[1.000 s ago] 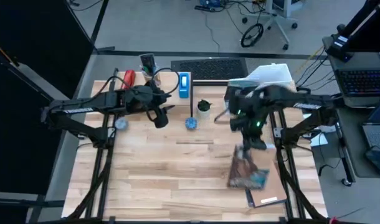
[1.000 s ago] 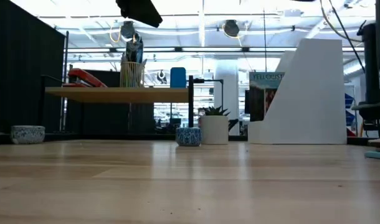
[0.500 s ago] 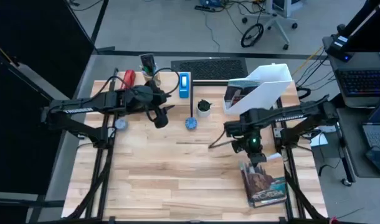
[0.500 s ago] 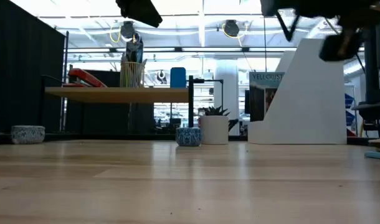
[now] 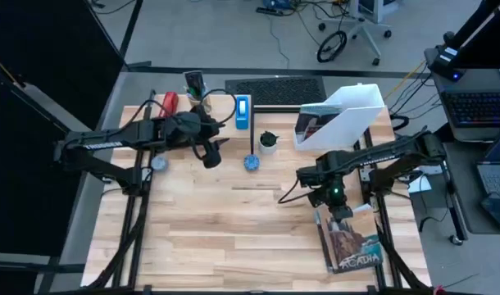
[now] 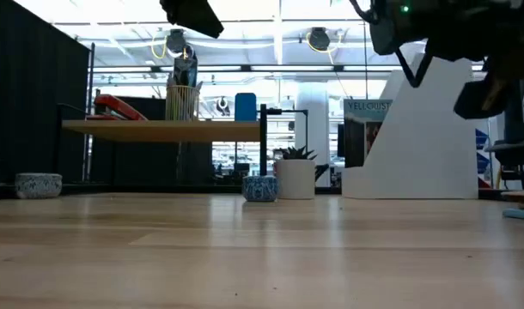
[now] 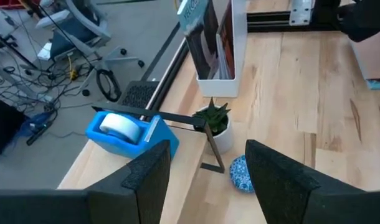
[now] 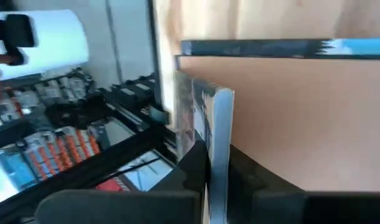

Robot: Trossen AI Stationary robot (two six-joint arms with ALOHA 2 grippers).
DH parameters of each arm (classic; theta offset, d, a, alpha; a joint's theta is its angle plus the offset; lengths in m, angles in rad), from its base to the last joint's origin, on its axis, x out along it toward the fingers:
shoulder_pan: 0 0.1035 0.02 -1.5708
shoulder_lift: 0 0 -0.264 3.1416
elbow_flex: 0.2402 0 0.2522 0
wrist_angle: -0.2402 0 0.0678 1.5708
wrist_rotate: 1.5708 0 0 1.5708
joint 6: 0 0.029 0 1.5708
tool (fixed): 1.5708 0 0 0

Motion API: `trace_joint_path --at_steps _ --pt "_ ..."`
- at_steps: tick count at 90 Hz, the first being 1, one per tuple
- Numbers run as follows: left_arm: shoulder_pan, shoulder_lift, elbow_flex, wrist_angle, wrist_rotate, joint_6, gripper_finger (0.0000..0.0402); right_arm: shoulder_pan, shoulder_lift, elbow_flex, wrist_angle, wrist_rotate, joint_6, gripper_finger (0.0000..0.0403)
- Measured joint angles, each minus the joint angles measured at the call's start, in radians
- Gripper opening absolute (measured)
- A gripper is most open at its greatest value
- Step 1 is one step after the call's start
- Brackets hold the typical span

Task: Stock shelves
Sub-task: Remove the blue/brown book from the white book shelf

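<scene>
R gripper [image 5: 338, 215] was clamped on a book [image 5: 353, 247], well in front of the white file holder [image 5: 348, 119]. L gripper [image 5: 211, 154], fingers apart, hung left of it.

Left gripper [image 5: 215, 152] held above the table's back-left, fingers parted | Right gripper [image 5: 342, 223] low at front-right, fingers clamped.

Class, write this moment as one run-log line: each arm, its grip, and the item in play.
right gripper: shut on book, near right table edge | left gripper: open, hovering by wooden shelf | white file holder: already holds books
</scene>
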Motion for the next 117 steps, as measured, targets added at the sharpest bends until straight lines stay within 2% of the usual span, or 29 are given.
trace_joint_path --at_steps 34,50,59,74,93,104,117 --pt "0.0 0.0 0.0 0.0 0.0 -0.003 0.0194 -0.005 0.0 -0.001 0.024 0.035 0.08 0.0017" --pt "0.0 0.0 0.0 0.0 0.0 -0.003 0.0194 -0.005 0.0 0.0 0.022 0.104 0.09 0.0024" --pt "0.0 0.0 0.0 0.0 0.0 -0.003 0.0194 -0.005 0.0 0.0 0.018 0.124 0.106 0.0046" --pt "0.0 0.0 0.0 -0.001 0.0 -0.003 0.0194 -0.005 0.0 0.0 -0.011 0.214 0.164 0.0104" --pt "0.0 0.0 0.0 0.0 0.0 -0.003 0.0194 -0.009 0.0 0.001 -0.032 0.213 0.196 0.0171" --pt "0.0 0.0 0.0 0.0 0.0 -0.003 0.0194 -0.026 0.0 0.001 -0.039 0.209 0.216 0.019" --pt "0.0 0.011 0.0 0.0 0.0 -0.002 0.0194 -0.061 0.0 0.021 -0.066 0.209 0.211 0.0194"
